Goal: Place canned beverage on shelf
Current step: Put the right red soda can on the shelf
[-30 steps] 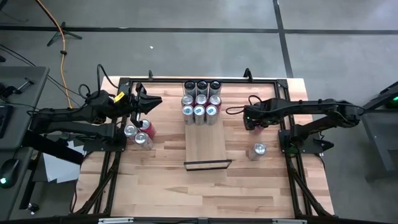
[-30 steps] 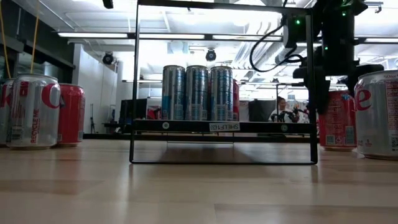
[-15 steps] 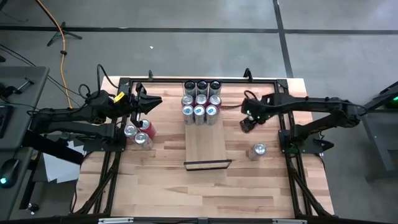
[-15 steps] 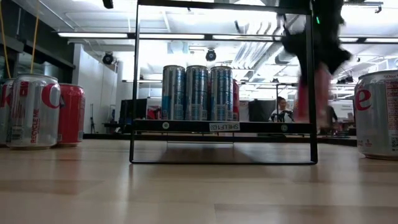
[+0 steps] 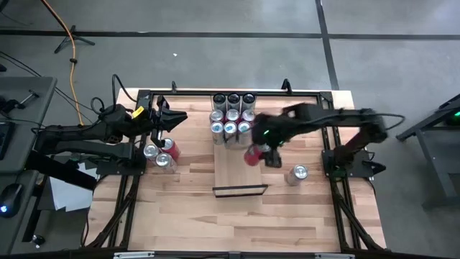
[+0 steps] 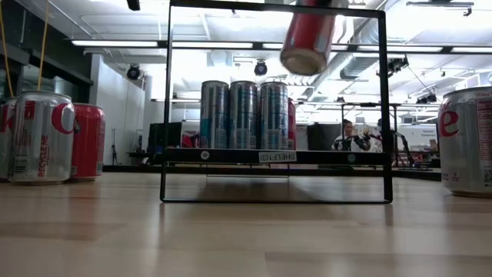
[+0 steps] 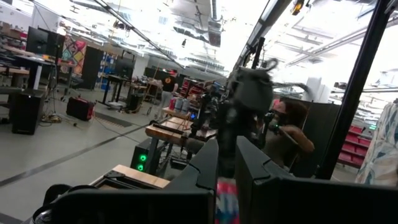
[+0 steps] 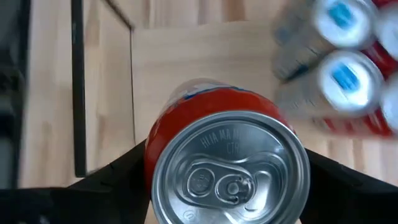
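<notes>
A red can (image 5: 251, 154) hangs in my right gripper (image 5: 263, 151) above the right edge of the shelf (image 5: 236, 171). The shelf is a pale board with a black lip (image 5: 240, 190) at its near end. The can shows high and tilted in the low view (image 6: 309, 35). Several slim silver and red cans (image 5: 231, 119) stand on the shelf's far end. My left gripper (image 5: 167, 116) waits shut at the far left, above three cans (image 5: 159, 152), and touches nothing. My right gripper pinches the red can's side wall (image 8: 163, 134) between its two fingers (image 8: 118, 177), one on each side just below the top rim. The can's top (image 8: 227, 171) faces the wrist camera. The can is lifted clear and tilted, its bottom (image 6: 306, 61) over the shelf.
A silver can (image 5: 298, 174) stands on the table right of the shelf. Two silver cans and a red one stand at the left (image 6: 42, 137). The near half of the shelf board is bare. A black frame (image 5: 147, 93) runs round the tabletop.
My right gripper has risen from the table's right side with the red can and carried it toward the left, to above the shelf's right edge. The can, which stood on the table, is now lifted clear and tilted.
</notes>
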Action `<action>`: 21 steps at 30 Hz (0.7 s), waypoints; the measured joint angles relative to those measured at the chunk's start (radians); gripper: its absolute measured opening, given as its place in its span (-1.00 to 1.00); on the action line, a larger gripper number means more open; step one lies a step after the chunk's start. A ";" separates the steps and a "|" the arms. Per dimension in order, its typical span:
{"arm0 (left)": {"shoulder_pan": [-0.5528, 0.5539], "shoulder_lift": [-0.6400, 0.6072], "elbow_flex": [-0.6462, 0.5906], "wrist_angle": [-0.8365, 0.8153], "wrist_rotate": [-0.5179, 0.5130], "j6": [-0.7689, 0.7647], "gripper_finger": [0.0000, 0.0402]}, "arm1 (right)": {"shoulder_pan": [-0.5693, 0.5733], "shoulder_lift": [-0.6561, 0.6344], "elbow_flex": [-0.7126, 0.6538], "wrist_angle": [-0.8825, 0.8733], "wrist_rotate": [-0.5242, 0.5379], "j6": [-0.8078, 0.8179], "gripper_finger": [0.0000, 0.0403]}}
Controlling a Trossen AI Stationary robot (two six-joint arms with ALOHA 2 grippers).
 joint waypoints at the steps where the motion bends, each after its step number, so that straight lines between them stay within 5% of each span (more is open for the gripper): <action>1: 0.000 0.000 0.000 0.000 0.000 0.000 -0.98 | 0.014 0.045 0.044 -0.027 0.019 -0.038 0.42; 10: 0.000 0.000 0.000 0.000 0.000 0.000 -0.98 | 0.045 0.371 0.259 -0.126 0.152 -0.234 0.42; 21: 0.000 0.000 0.000 0.000 0.000 0.000 -0.98 | 0.040 0.478 0.244 -0.080 0.145 -0.181 0.42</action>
